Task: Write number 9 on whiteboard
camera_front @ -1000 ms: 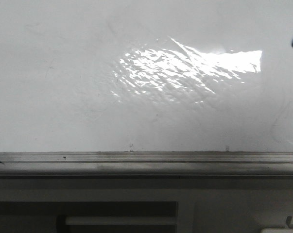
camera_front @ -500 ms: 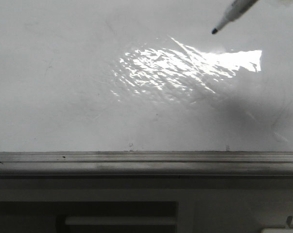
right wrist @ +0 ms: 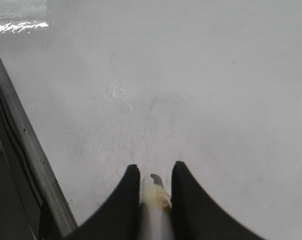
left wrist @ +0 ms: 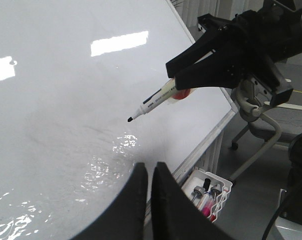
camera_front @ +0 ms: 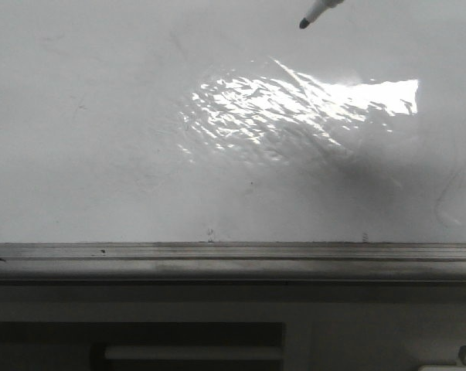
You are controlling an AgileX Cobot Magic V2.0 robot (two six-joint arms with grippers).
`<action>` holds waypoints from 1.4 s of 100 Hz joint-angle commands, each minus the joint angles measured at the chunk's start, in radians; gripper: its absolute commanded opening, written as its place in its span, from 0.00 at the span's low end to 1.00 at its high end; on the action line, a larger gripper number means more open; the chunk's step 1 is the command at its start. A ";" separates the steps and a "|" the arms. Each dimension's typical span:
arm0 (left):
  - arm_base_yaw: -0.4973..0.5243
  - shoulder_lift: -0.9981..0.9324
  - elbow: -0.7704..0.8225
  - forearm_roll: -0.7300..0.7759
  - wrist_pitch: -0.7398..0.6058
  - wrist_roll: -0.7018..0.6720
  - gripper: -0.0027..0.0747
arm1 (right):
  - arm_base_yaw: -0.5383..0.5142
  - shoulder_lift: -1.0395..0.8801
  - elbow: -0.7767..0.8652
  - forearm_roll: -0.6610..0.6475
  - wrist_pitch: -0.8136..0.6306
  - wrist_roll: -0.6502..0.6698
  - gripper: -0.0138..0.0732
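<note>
1. The whiteboard [camera_front: 101, 154] fills about the upper two thirds of the front view. It is glossy and white, with a bright glare patch [camera_front: 294, 104] near its middle and a grey metal ledge [camera_front: 233, 259] along its lower edge. I see no black strokes on it, so I judge that the number 9 is not yet begun.

2. The right claw [left wrist: 191, 80] is closed on the marker pen [left wrist: 156, 100], gripping the barrel at its back part. In the right wrist view the two fingers [right wrist: 128, 200] press the pen body from both sides.

3. The left claw [left wrist: 149, 190] has its fingers almost together with only a thin gap, and it holds nothing. It stays near the ledge, apart from the pen.

4. The pen's dark tip [camera_front: 304, 24] is above the glare patch, close to the top of the front view. From the left wrist view the tip seems to hover a little off the board, but I cannot tell this for sure.

5. To do this step well, I think the tip should come down gently until it just touches, with light and even pressure. The loop should start above the glare patch, leaving free board below for the long tail. The pen is tilted, so a steady angle will help to keep the line unbroken.
</note>
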 commanded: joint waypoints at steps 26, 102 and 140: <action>-0.003 0.043 -0.026 -0.014 -0.058 -0.011 0.01 | -0.076 0.030 -0.037 -0.129 -0.063 0.004 0.11; -0.003 0.078 -0.026 -0.014 -0.086 -0.011 0.01 | -0.098 0.045 -0.032 -0.254 -0.059 0.306 0.11; -0.003 0.078 -0.026 -0.014 -0.086 -0.011 0.01 | -0.101 0.103 -0.032 -0.283 -0.078 0.306 0.11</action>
